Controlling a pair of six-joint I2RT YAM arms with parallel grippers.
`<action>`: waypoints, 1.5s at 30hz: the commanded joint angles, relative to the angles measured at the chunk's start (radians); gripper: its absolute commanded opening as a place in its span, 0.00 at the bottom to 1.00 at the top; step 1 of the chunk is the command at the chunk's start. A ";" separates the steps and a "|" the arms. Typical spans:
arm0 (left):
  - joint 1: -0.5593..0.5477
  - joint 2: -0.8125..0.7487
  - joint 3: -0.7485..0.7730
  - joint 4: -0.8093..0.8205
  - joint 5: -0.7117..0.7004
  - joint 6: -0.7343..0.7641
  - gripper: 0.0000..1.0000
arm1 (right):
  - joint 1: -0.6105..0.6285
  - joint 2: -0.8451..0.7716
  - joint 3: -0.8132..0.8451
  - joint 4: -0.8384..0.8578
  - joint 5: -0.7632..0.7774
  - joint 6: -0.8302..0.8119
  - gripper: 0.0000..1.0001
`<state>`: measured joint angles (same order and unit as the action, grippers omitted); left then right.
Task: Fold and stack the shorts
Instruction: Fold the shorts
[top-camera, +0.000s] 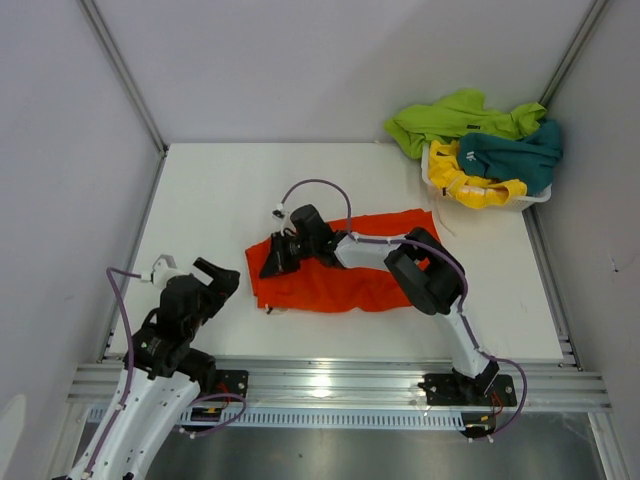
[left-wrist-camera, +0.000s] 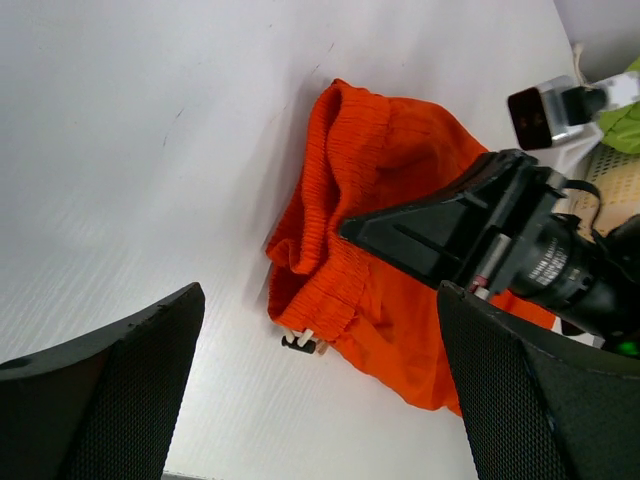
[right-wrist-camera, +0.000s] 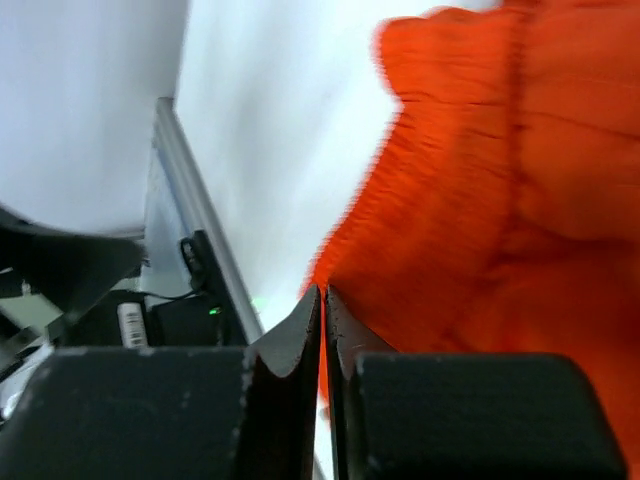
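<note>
Orange shorts (top-camera: 340, 285) lie spread on the white table, their gathered waistband (left-wrist-camera: 330, 270) at the left end. My right gripper (top-camera: 272, 262) reaches across them and is shut on nothing just above the waistband; the orange fabric (right-wrist-camera: 500, 180) lies beyond its closed fingertips (right-wrist-camera: 323, 292). A black drawstring toggle (left-wrist-camera: 300, 343) hangs below the waistband. My left gripper (top-camera: 222, 277) stands open just left of the shorts, holding nothing; its wide-apart fingers (left-wrist-camera: 120, 380) frame the waistband in the left wrist view. Lime green (top-camera: 450, 115), teal (top-camera: 515, 155) and yellow (top-camera: 470, 185) shorts are heaped at the back right.
A white mesh basket (top-camera: 432, 172) at the back right corner holds the heap of other shorts, which spills over its rim. Grey walls close in the table on three sides. A metal rail (top-camera: 330, 380) runs along the near edge.
</note>
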<state>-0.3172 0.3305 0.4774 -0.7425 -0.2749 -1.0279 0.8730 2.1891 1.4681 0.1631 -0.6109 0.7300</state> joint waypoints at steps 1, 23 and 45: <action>0.007 -0.002 -0.011 0.028 0.020 0.026 0.99 | 0.001 0.076 0.029 -0.019 0.036 0.000 0.06; 0.007 0.016 0.003 0.038 0.034 0.042 0.99 | 0.024 -0.313 -0.080 -0.134 0.235 -0.461 0.89; 0.007 0.008 0.118 -0.107 -0.021 0.049 0.99 | 0.311 -0.358 -0.236 -0.100 0.775 -1.110 0.99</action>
<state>-0.3172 0.3454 0.5510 -0.8066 -0.2680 -0.9932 1.1618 1.7855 1.2011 0.0177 0.0509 -0.2916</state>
